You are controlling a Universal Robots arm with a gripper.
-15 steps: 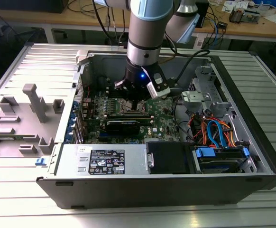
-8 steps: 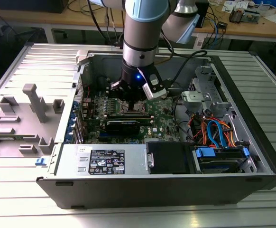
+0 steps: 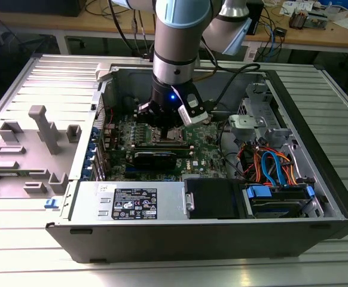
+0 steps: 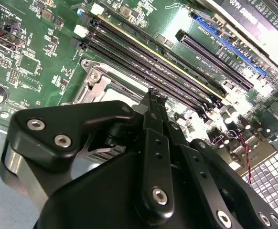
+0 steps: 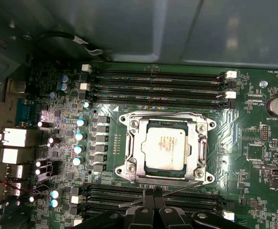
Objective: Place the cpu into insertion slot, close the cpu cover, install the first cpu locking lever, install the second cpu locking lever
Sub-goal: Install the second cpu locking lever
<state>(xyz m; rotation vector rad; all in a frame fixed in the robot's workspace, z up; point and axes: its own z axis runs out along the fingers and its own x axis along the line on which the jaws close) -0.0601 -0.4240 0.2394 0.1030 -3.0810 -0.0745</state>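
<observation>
Centre of the green board: from my seat I see the cpu lying flat in the insertion slot, grey top up.
Cover: the cpu cover lies down around the chip, its window framing it; whether it is latched I cannot make out.
Levers: a thin metal rod runs slanted just beside the socket's near edge; its ends are hard to follow.
Memory slots: long black memory slots flank the socket on two sides.
Tool: the tool sits just beside the socket, fingertips pressed together on nothing, touching no part that I can see; in the second wrist view its black body hides most of the socket.
Case: in the exterior view the arm reaches down into the open computer case, blocking my sight of the socket.
Counter: grey fixtures stand on the ribbed counter at the exterior view's left.
</observation>
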